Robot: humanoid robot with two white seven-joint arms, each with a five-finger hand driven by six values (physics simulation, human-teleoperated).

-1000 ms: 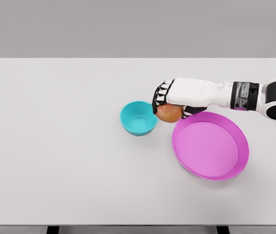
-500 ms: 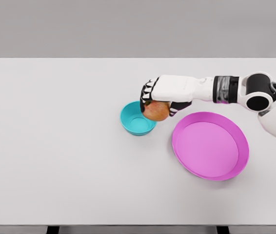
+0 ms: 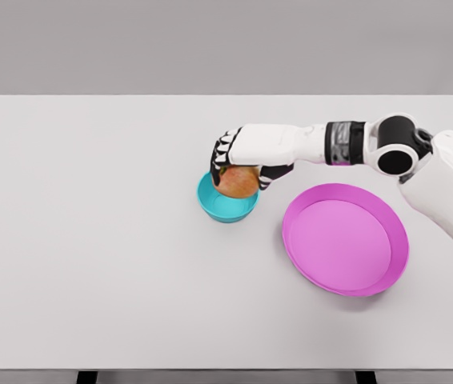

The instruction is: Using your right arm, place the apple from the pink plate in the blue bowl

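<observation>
Apple [image 3: 237, 183] is sitting under the palm of the right hand [image 3: 246, 152], whose fingers are curling around it from above, holding it over the blue bowl [image 3: 225, 205], partly hiding the bowl's far rim. Just to the right, apart from the bowl, the pink plate [image 3: 345, 238] is lying on the white table [image 3: 90, 240].

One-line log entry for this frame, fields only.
phase: place | right hand: grasping red-orange apple over round blue bowl | round pink plate: empty | left arm: out of view | release: not yet
</observation>
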